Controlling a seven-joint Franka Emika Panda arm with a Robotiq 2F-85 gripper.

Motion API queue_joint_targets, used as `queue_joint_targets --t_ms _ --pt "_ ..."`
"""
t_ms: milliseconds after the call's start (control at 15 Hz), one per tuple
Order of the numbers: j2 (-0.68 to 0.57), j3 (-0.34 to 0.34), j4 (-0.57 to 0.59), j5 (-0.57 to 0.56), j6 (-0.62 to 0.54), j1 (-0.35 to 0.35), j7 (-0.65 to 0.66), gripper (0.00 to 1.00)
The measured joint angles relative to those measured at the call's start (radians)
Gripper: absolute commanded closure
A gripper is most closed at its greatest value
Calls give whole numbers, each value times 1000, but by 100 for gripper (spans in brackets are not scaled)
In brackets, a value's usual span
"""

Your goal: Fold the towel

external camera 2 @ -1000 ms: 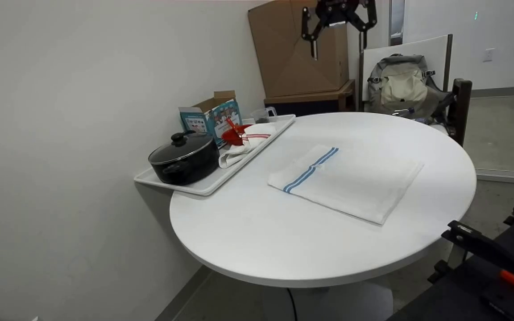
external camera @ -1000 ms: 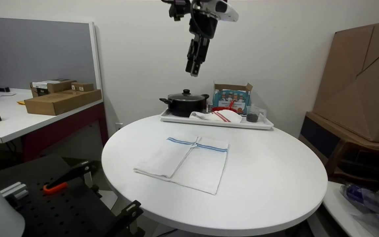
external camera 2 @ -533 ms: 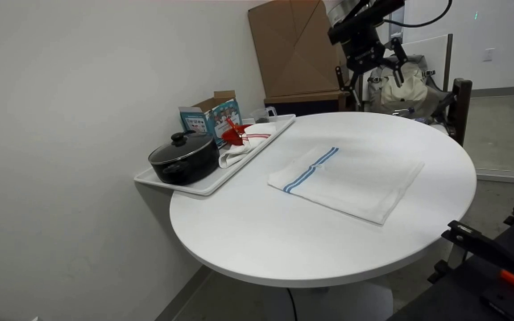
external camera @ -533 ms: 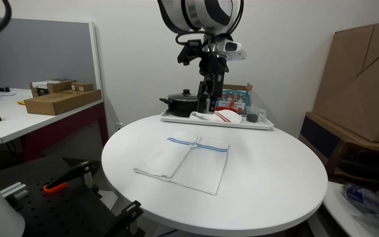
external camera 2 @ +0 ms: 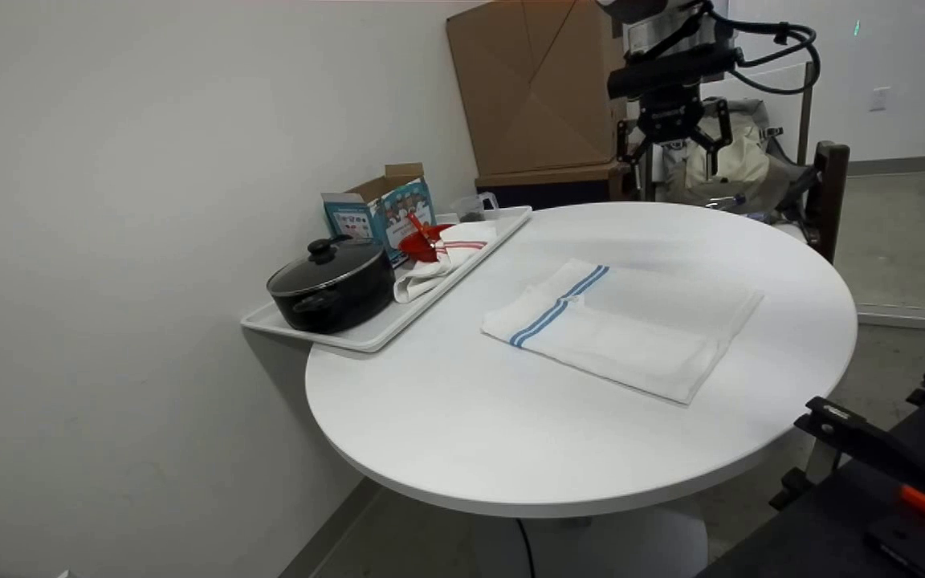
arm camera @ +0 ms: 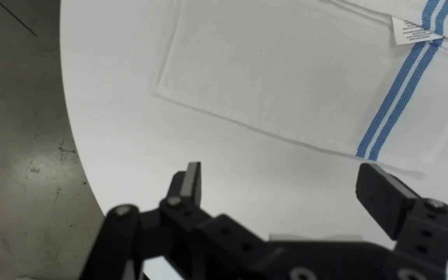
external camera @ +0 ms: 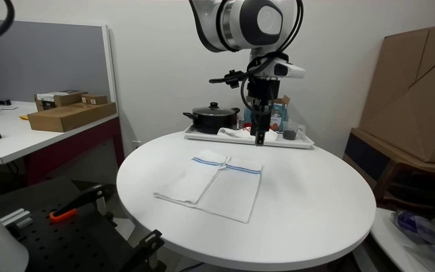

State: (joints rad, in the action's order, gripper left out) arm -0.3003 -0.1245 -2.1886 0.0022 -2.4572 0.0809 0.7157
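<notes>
The white towel with blue stripes (external camera: 229,189) lies flat on the round white table (external camera: 308,211); it shows in both exterior views (external camera 2: 631,329). One side is folded over onto it, its edge running down the middle, with a small label (arm camera: 412,33) at that edge by the stripes. My gripper (external camera: 259,142) is above the table, off the towel's unfolded side near the striped end, touching nothing. In the wrist view the gripper (arm camera: 279,165) is wide open and empty. The towel (arm camera: 278,70) lies ahead of its fingers, the right fingertip (arm camera: 383,194) nearest the stripes' end.
A white tray (external camera: 202,138) at the table's back edge holds a black pot (external camera: 212,121), a red-striped cloth (external camera 2: 462,241), a red pan (external camera 2: 418,247), a printed box (external camera 2: 406,210) and a clear cup (external camera: 290,132). A wall stands behind the tray.
My arm has come down from high above to lower over the table, and moved rightward in an exterior view. The gripper stays open. The towel has not moved.
</notes>
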Motion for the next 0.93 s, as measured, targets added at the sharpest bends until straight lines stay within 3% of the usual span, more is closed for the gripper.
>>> queue_joint_targets --t_ms 467,733,933 --pt "16 -2 -14 24 -7 8 4 0" --pt "-12 -16 -16 -2 -48 -50 148 0" --pt "-62 -16 -15 -39 -34 -92 170 0"
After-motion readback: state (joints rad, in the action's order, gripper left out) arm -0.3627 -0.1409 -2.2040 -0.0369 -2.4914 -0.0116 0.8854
